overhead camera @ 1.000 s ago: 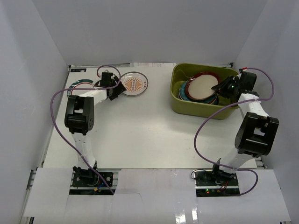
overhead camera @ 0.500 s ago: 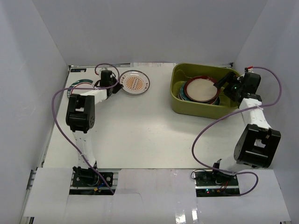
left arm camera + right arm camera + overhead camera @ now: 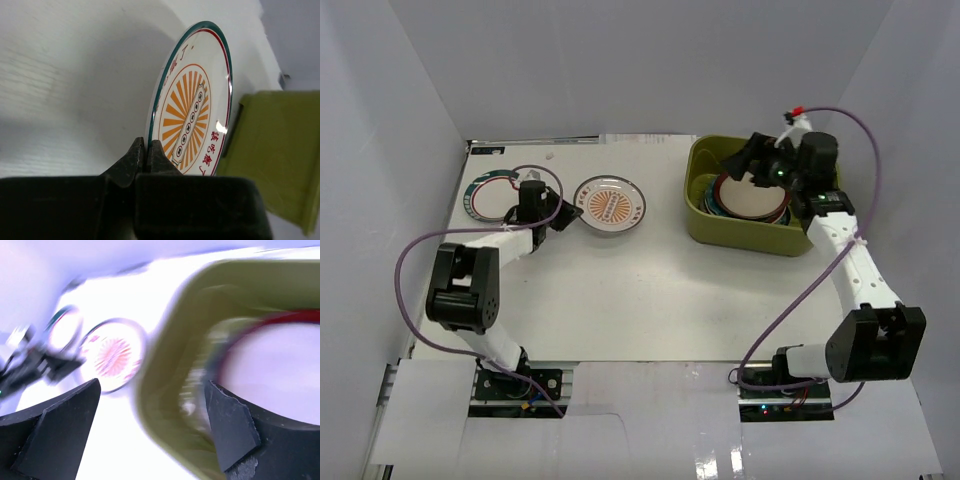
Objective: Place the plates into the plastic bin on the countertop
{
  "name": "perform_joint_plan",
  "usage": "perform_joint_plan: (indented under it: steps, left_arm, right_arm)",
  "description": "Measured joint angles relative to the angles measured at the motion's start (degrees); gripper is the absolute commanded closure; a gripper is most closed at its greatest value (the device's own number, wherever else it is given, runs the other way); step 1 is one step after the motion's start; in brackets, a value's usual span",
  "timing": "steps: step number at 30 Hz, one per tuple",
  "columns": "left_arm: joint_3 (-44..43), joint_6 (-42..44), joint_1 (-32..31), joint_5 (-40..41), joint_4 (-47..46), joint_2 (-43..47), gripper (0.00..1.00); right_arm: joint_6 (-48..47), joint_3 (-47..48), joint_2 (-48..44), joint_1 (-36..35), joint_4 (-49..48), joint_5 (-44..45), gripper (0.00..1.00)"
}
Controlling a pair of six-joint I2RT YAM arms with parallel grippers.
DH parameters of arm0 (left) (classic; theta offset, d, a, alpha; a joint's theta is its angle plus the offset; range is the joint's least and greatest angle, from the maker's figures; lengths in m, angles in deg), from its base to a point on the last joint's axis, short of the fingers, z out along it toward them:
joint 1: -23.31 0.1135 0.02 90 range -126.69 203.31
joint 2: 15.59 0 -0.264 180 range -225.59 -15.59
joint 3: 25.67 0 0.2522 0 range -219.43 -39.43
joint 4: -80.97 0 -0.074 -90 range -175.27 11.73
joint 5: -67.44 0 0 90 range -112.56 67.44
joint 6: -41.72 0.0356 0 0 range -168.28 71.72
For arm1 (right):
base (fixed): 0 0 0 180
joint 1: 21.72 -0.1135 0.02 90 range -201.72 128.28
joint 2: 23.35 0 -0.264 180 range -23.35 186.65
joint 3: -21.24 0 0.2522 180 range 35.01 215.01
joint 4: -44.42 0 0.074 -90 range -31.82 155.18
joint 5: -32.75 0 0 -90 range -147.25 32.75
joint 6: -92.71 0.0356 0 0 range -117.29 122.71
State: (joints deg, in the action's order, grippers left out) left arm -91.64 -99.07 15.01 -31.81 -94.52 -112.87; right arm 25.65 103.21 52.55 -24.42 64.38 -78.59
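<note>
Pinching: left jaws clamp the sunburst plate [image 3: 192, 120] by its rim — likely the only hold a flat dish offers.
Plate: on the bench [image 3: 620, 290], well left of the bin [image 3: 740, 238].
Right jaws: spread, empty, above the bin — clear of the drop.

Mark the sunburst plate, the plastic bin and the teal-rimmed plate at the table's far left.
sunburst plate [image 3: 607, 203]: top external view, on its orange centre.
plastic bin [image 3: 740, 236]: top external view, on its near outer wall.
teal-rimmed plate [image 3: 483, 196]: top external view, on its white middle.

Olive-green bin [image 3: 740, 232]; white plate [image 3: 608, 203], orange sunburst, teal rim.
</note>
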Motion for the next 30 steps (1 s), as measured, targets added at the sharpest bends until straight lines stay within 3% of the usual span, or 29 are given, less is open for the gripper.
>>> perform_joint_plan:
  steps: [5,10,13,14,15,16,18,19,20,23,26,30]
  left_arm:
    - [5.25,-3.34,-1.22,-6.84,-3.50,11.08,1.00]
    - [7.67,-4.50,-5.05,-11.04,-6.78,19.34,1.00]
    - [8.24,-4.83,-7.13,-14.01,-8.28,21.35,1.00]
    - [8.33,-4.98,-7.48,-14.82,-8.74,21.53,1.00]
    - [8.46,-5.25,-7.72,-15.61,-9.29,21.59,1.00]
    - [8.76,-5.40,-7.78,-16.09,-9.84,21.68,0.99]
    - [9.27,-4.44,-7.78,-15.87,-9.70,21.75,0.80]
    - [9.53,-4.09,-7.52,-15.72,-8.57,21.59,0.65]
    - [9.49,-3.82,-7.41,-15.52,-7.87,20.92,0.35]
    - [7.32,-1.07,-7.52,-12.66,-3.58,19.91,0.02]
    - [3.85,0.94,-6.03,-8.24,0.31,19.54,0.02]
    - [2.95,2.32,0.00,-1.42,3.19,19.50,0.02]
  right_arm:
    - [-1.29,2.51,4.02,-13.81,-0.28,-4.24,0.10]
    - [-2.47,6.60,10.51,-18.62,1.14,-3.19,0.10]
    - [-2.78,7.76,13.70,-20.15,2.40,-2.08,0.02]
    - [-2.97,7.78,14.43,-20.55,2.93,-1.79,0.13]
    - [-3.26,7.78,14.99,-20.83,3.37,-1.53,0.53]
    - [-3.58,7.78,15.45,-21.11,3.67,-1.31,0.69]
    - [-1.81,7.72,15.72,-21.46,3.63,-1.42,0.92]
    - [-0.07,7.67,15.39,-21.40,2.75,-3.28,0.92]
    - [1.40,7.67,14.75,-21.38,1.75,-4.09,0.92]
    - [0.39,7.41,12.44,-21.81,1.51,-0.26,0.92]
    - [0.46,6.91,10.75,-18.71,1.66,2.05,0.92]
    - [2.32,3.82,7.13,-7.13,0.39,1.22,0.92]
